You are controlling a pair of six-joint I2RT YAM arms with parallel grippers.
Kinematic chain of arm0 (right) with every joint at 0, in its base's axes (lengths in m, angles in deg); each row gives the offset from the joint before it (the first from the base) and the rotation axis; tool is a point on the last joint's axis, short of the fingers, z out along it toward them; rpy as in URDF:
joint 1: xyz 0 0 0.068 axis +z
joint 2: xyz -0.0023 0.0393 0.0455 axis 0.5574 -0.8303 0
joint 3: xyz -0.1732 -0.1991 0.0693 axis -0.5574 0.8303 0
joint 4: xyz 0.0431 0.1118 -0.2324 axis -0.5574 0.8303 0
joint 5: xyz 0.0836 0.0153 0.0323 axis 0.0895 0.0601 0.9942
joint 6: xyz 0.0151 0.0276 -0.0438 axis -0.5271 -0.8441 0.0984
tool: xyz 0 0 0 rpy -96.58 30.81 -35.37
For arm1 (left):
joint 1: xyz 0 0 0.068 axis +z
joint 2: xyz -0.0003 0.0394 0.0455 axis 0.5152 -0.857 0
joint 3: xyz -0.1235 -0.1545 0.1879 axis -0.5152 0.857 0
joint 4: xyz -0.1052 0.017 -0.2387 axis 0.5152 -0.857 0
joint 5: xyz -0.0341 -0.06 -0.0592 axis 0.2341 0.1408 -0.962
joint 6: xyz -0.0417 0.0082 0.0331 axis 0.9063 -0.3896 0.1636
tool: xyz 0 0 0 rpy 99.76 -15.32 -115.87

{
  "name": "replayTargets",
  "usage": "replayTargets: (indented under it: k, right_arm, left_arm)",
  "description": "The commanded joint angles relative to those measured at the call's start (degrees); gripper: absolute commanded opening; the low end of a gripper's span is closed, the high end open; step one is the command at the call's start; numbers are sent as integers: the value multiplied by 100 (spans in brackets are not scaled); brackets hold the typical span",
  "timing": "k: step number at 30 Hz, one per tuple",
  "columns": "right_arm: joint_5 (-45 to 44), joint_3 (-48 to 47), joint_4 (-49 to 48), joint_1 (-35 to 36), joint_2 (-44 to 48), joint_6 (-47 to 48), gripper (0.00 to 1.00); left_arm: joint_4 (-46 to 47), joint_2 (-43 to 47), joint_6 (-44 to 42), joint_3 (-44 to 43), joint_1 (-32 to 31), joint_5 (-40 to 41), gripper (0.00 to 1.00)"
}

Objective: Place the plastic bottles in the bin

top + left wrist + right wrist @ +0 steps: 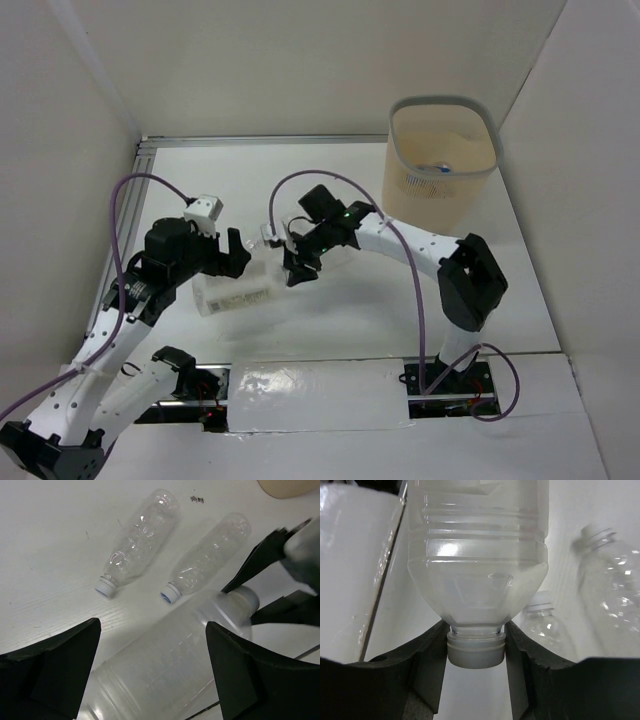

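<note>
The right end effector (476,645) is closed on the neck of a large clear bottle (475,555). Its two dark fingers press against either side, just above the white cap (475,654). The bottle is held above the white desk (350,310), its neck towards the right arm and its ribbed body stretching away towards the left arm.

The left end effector (152,675) stands wide, one black finger on each side of the same bottle's body. Whether either finger touches the plastic is hard to tell from this angle.

Beyond the large bottle, two smaller clear, crinkled bottles lie side by side on the desk, near each other but apart. One (140,540) is on the left of the left wrist view and the other (207,552) on the right, both with their pale caps towards the camera.

The bin (440,195), a tall beige basket with a grey rim and perforated walls, stands at the far right of the desk, well apart from both end effectors. Something small and blue shows at its bottom, possibly a labelled bottle.
</note>
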Motion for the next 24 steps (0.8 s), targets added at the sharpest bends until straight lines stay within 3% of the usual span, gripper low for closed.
replayTargets:
  k: [1, 5, 13, 18, 24]
  right_arm:
    - [825, -449, 580, -338, 695, -266, 29]
    - [-9, -273, 133, -751, 1153, -531, 28]
    - [-1248, -36, -42, -1569, 1548, -627, 28]
    - [-1567, -280, -605, -2324, 1856, -1207, 29]
    - [-1461, -1141, -755, -3256, 1909, -1743, 29]
  left_arm:
    - [331, 270, -50, -246, 32, -194, 99]
    - [788, 743, 72, -308, 32, -307, 100]
    - [2607, 1562, 819, 26, 32, -782, 100]
    - [2303, 1413, 742, -36, 32, -1221, 100]
    - [1704, 553, 224, 193, 32, -1906, 99]
